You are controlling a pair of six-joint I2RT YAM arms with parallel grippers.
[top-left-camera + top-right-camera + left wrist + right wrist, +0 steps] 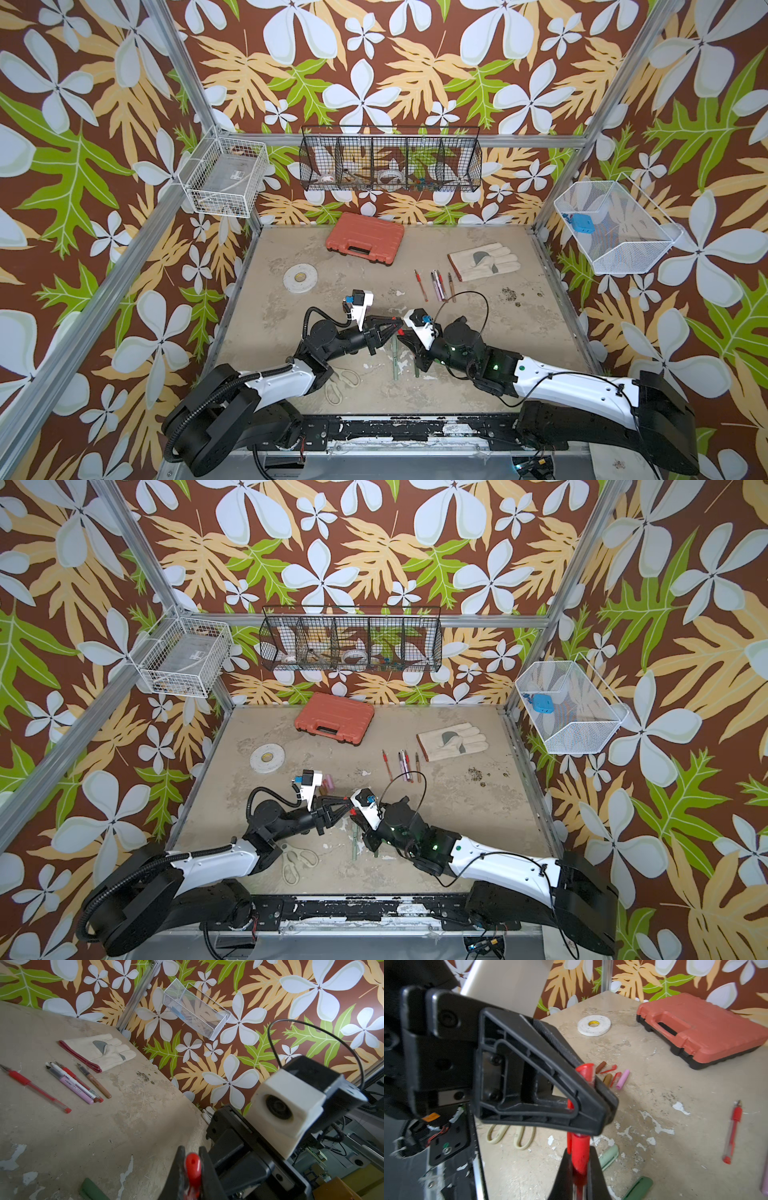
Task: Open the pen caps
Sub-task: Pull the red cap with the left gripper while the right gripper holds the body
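Our left jaws clamp the red cap (193,1164), our right jaws clamp its pen (580,1157), opposed so we can pull straight

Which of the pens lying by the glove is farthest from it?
The lone red pen, at the row's end away from the glove; the other pens lie bunched nearer it.

I see bright, even light with faint shadows in both top views, lines bowing at the edges; the left wrist view blurs the close camera (286,1105).
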